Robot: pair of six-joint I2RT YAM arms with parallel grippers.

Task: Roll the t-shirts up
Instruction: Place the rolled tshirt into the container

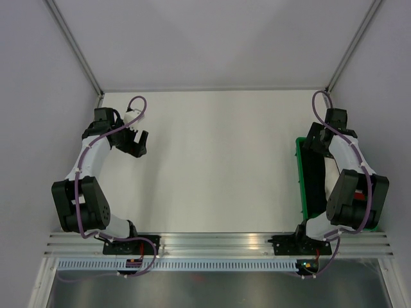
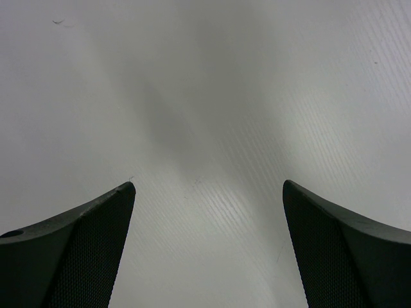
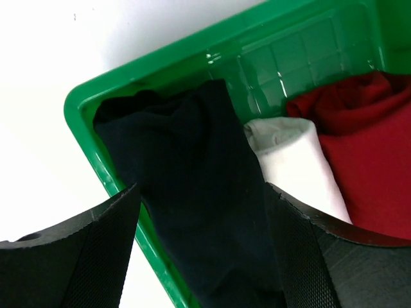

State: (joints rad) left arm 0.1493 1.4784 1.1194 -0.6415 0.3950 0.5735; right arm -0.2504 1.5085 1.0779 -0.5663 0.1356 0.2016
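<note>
A black t-shirt lies rolled or bunched at the left end of a green bin. Beside it lie a white cloth roll and a red cloth roll. My right gripper is open just above the black shirt, with one finger over the bin's rim and the other near the white roll. In the top view the right gripper hangs over the bin at the table's right edge. My left gripper is open and empty over bare white table, at the left in the top view.
The white table is walled by pale panels at the back and both sides. An aluminium rail holding both arm bases runs along the near edge. The green bin stands against the right wall.
</note>
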